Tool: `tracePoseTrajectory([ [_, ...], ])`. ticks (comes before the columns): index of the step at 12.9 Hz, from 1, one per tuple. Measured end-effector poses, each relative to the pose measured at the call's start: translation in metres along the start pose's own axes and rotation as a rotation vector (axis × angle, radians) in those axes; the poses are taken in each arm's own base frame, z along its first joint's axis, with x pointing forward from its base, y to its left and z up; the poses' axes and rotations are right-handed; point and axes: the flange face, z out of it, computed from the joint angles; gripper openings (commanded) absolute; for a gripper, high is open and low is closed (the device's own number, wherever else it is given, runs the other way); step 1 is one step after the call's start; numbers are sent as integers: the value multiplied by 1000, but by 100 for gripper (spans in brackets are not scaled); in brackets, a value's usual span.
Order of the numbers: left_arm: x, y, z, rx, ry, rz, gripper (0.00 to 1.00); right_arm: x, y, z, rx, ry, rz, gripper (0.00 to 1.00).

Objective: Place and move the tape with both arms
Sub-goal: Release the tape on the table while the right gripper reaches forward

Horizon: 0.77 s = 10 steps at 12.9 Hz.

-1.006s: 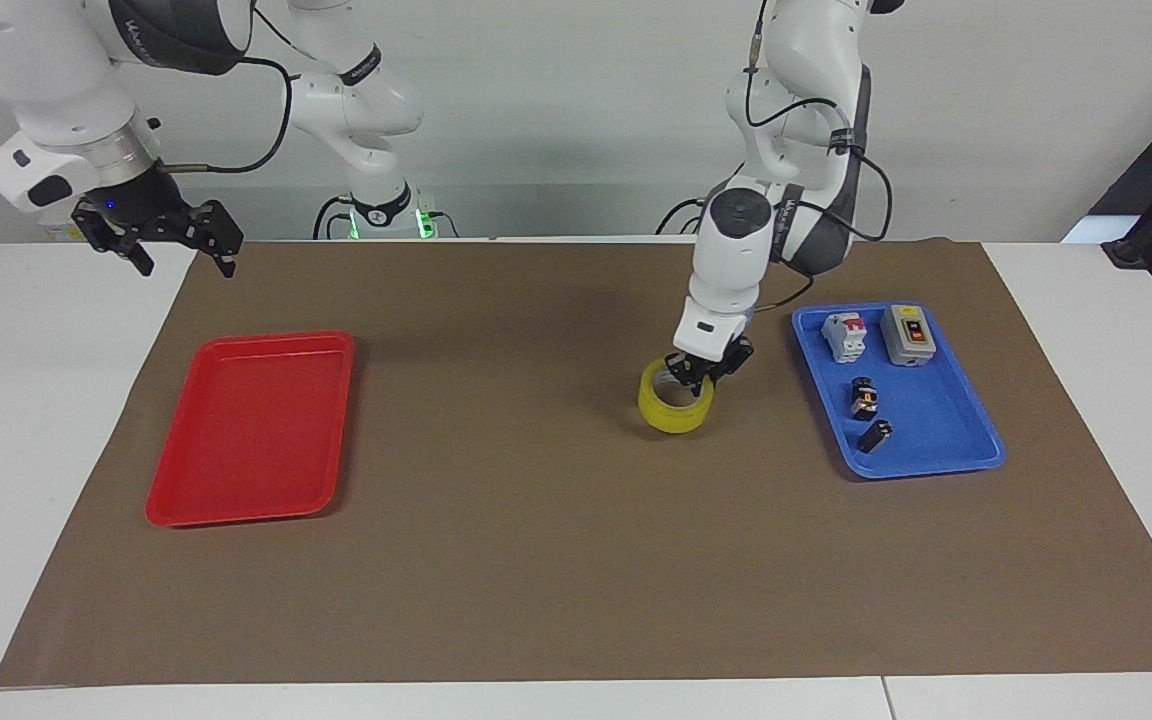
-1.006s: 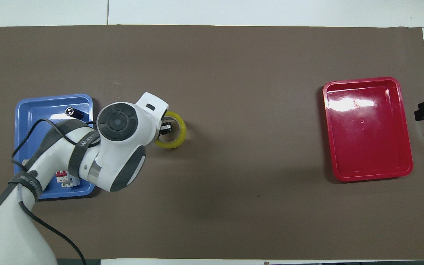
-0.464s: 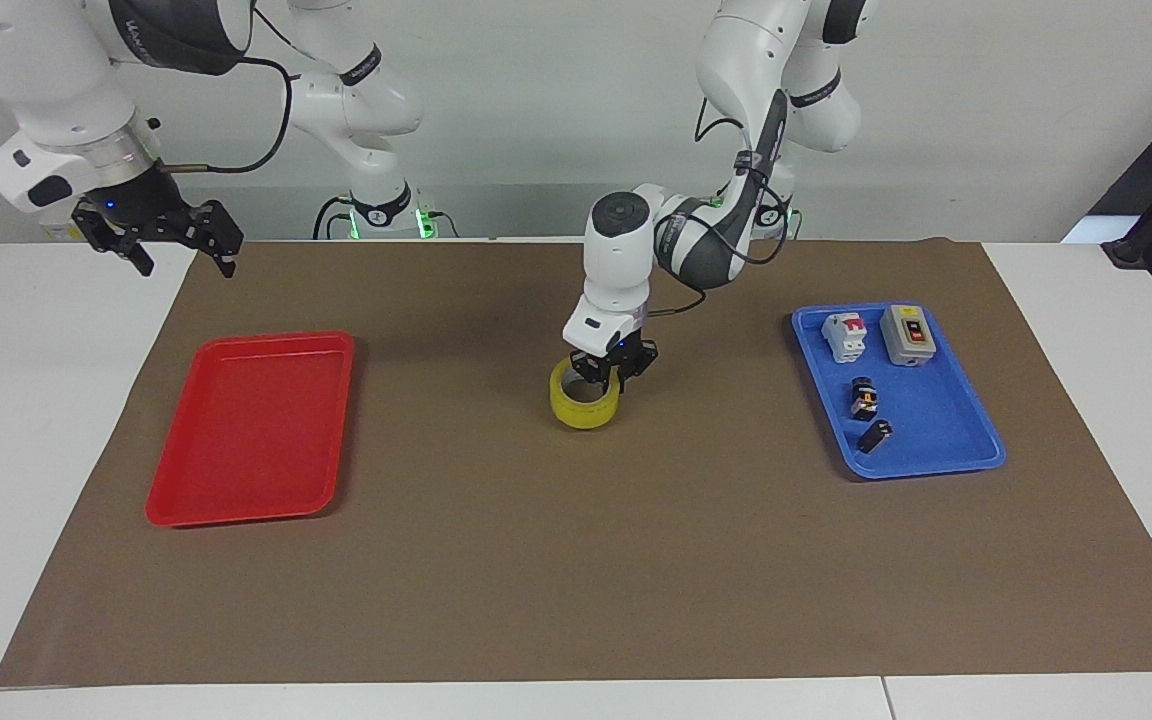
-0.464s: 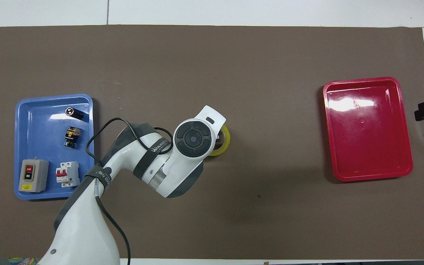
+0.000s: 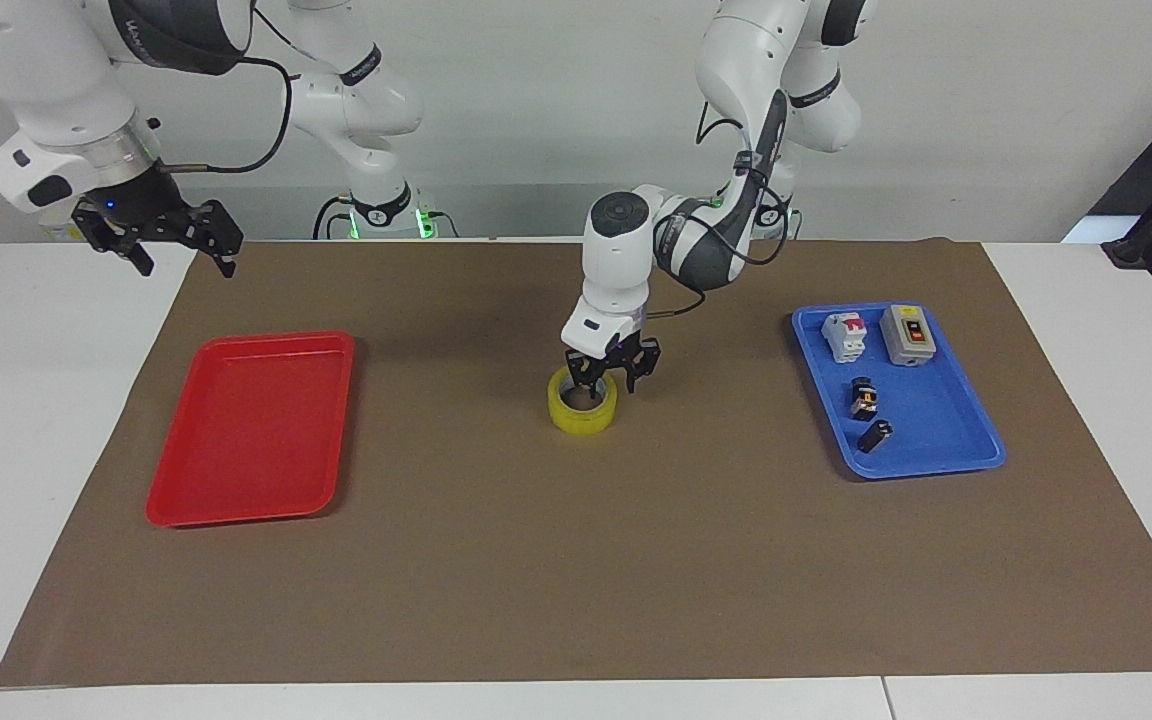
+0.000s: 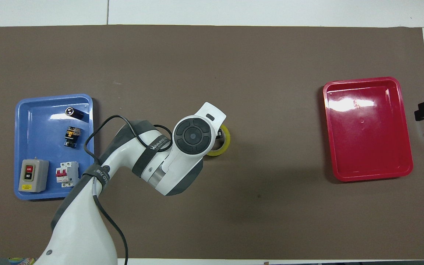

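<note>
The yellow tape roll (image 5: pixel 583 408) lies flat on the brown mat (image 5: pixel 576 560) near its middle; part of it shows in the overhead view (image 6: pixel 224 144), the rest is hidden by the left wrist. My left gripper (image 5: pixel 614 377) stands just above the roll's rim on the side toward the blue tray. Its fingers are spread, one over the roll's hole and one outside the rim. My right gripper (image 5: pixel 181 238) is open and empty, and waits in the air beyond the mat's edge at the right arm's end of the table.
A red tray (image 5: pixel 251 430) lies empty toward the right arm's end. A blue tray (image 5: pixel 936 445) toward the left arm's end holds a grey switch box (image 5: pixel 908 334), a white breaker (image 5: pixel 844 335) and two small black parts.
My left gripper carried the tape from beside the blue tray to the mat's middle. Since half a second ago its fingers have opened off the rim and the roll rests on the mat.
</note>
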Motion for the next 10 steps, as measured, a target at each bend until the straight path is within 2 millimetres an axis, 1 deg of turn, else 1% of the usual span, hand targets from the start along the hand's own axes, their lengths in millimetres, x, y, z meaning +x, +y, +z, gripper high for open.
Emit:
tracePoseTrajectory([
  [1,4,-16,-19,17,-13,-8,100,0,-1,0,0,0,-2,100],
  [2,12,-38,-39,28,-22,-1,100,0,-4,0,0,0,-7,100],
  [3,26,-68,-60,28,-22,24,100,1,-11,-1,0,2,-24,100],
  [4,42,-99,-77,24,-17,45,100,2,-23,-1,1,4,-49,100],
  [5,57,-131,-91,23,-13,56,100,3,-43,-3,9,11,-84,100],
  [6,67,-158,-101,23,-10,55,100,5,-67,-5,30,30,-119,100],
  [8,85,-207,-118,21,2,42,100,7,-118,-7,65,71,-133,100],
  [10,99,-254,-133,24,9,19,100,10,-174,3,79,93,-130,100],
])
